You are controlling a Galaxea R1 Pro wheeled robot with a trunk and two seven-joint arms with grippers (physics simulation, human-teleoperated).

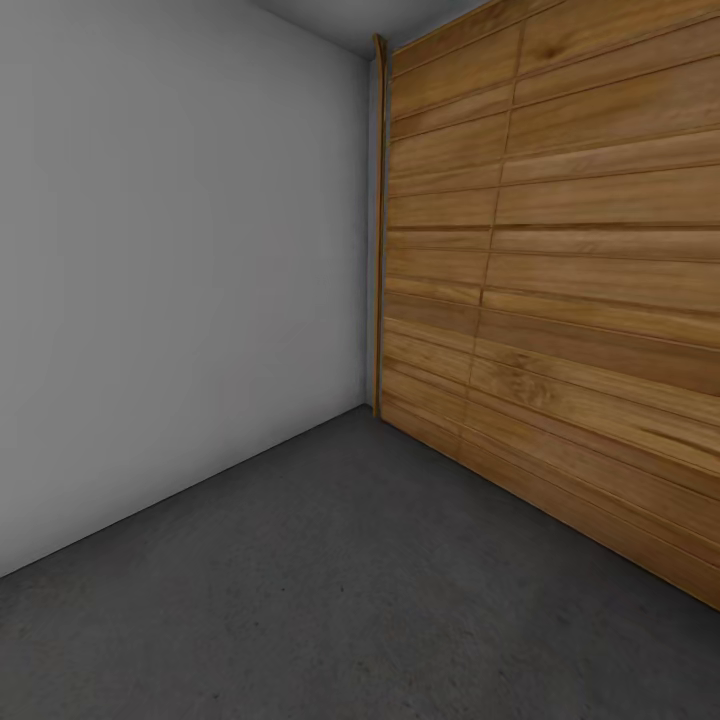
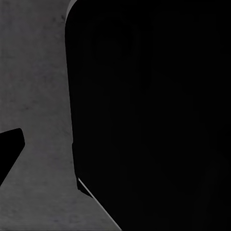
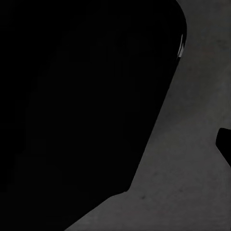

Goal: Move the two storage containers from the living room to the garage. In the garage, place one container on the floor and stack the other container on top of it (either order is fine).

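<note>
Grippers: state impossible to tell; wrist views taken up mostly by a black, rounded mass (image 2: 154, 110), probably part of the robot's own body, with no finger clearly made out. Small black shape (image 2: 9, 149) at one edge of the left wrist view, another (image 3: 225, 144) at an edge of the right wrist view; possibly fingertips, not certain.

Setting: garage, seen from the head camera facing a corner.

Wall: plain grey-white (image 1: 180, 280), at left of the head view.

Door: wide, horizontal brown planks (image 1: 560, 280), at right, meeting the wall at the corner.

Floor: dark grey, mottled, concrete-like (image 1: 340, 580); same grey surface (image 2: 38, 96) under the left wrist camera and (image 3: 192, 183) under the right.

Containers: whereabouts not established from these views; nothing red-orange on the stretch of floor ahead, nothing seen held.

Direction from grippers to containers: cannot be told; long axis likewise unknown.

Nearer arm: no basis for a choice, with both wrist cameras aimed down at floor close to the dark mass.

Stage, as a judgement: in transit or surveying the drop-off room, arms apparently tucked; stacking not visibly started here.

Next move, as a judgement: turning to find a container, or heading back for one, before any placing.

Risk, as a judgement: door and wall close ahead, little room for turning the base in this corner.
</note>
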